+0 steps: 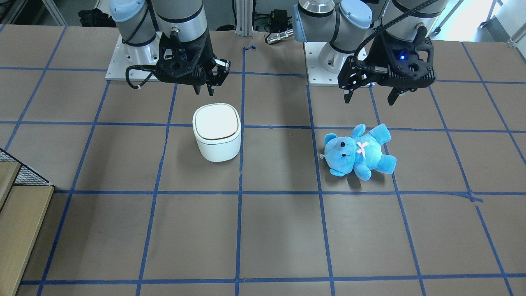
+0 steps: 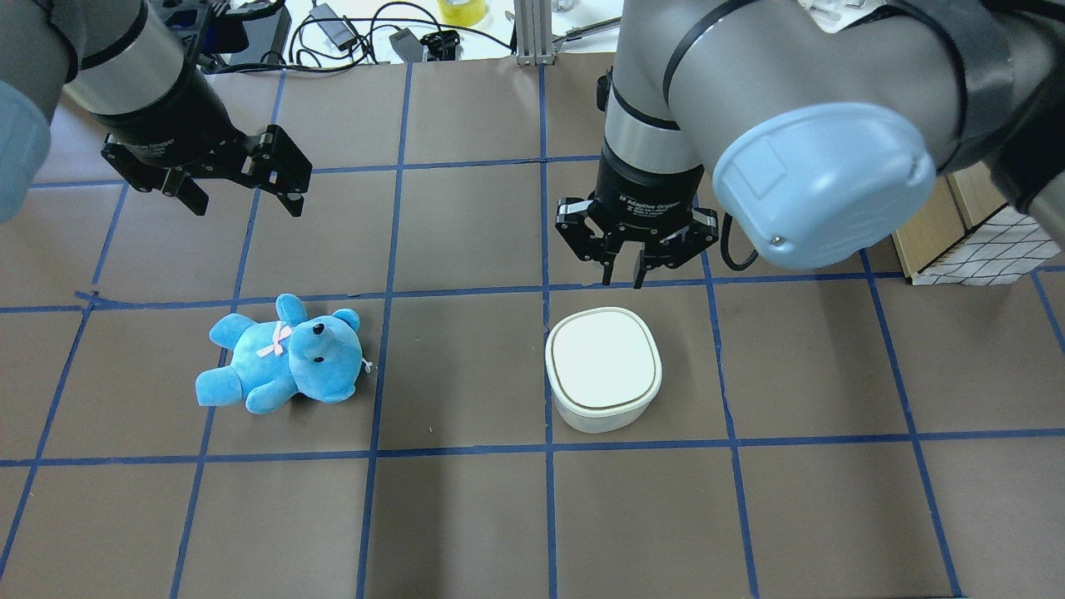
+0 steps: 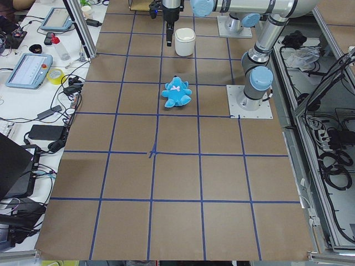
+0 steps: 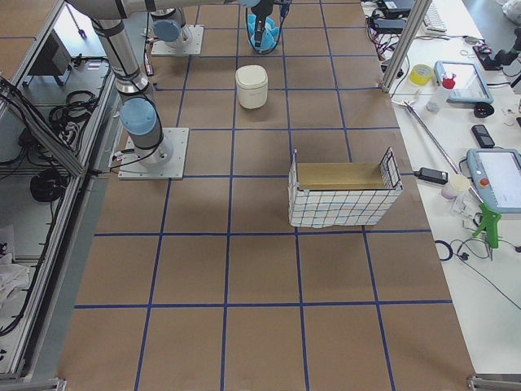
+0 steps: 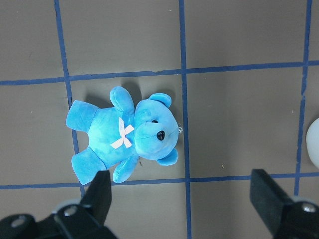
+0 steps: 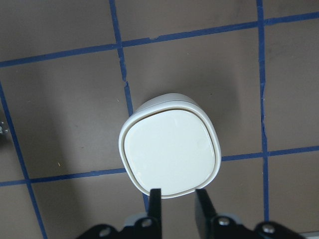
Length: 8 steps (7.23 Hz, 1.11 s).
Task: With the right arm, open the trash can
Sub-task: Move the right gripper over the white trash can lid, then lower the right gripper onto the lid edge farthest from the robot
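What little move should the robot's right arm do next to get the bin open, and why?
Probably lower the right gripper toward the edge of the lid just beneath its fingers. The trash can is fully closed, and the gripper hangs above it, touching nothing, fingers only narrowly parted.

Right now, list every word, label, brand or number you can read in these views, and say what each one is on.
On the right gripper: white print on its black collar, too small and blurred to read.
On the trash can: no text on its lid or wall.
On the blue bear: no text, only a pink bow.
On the tablets on the side bench: screens too small to read.
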{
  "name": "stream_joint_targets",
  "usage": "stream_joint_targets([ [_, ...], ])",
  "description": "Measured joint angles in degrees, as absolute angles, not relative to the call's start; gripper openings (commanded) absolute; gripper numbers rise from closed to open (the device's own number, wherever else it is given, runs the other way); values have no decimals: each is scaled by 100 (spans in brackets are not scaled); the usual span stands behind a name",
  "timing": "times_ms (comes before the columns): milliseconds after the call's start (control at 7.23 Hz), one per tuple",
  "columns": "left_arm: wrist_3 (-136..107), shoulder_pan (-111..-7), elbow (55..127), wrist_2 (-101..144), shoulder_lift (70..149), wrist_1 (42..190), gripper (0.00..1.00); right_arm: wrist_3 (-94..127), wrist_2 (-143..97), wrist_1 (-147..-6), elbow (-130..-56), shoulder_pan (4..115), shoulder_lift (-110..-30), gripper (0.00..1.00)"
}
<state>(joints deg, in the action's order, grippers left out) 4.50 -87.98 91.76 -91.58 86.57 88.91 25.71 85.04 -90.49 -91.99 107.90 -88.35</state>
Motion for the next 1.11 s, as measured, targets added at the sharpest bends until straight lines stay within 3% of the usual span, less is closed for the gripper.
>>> stream_joint_targets([
  [691,450,-8796,9176,-9158,8657,8895,100,2752,8459,-10582,-10366,10928,-8831,0],
  [1106,449,-8798,9176,-9158,8657,8894,100,2744,8475,-10819,-10737,10925,-8834,0],
])
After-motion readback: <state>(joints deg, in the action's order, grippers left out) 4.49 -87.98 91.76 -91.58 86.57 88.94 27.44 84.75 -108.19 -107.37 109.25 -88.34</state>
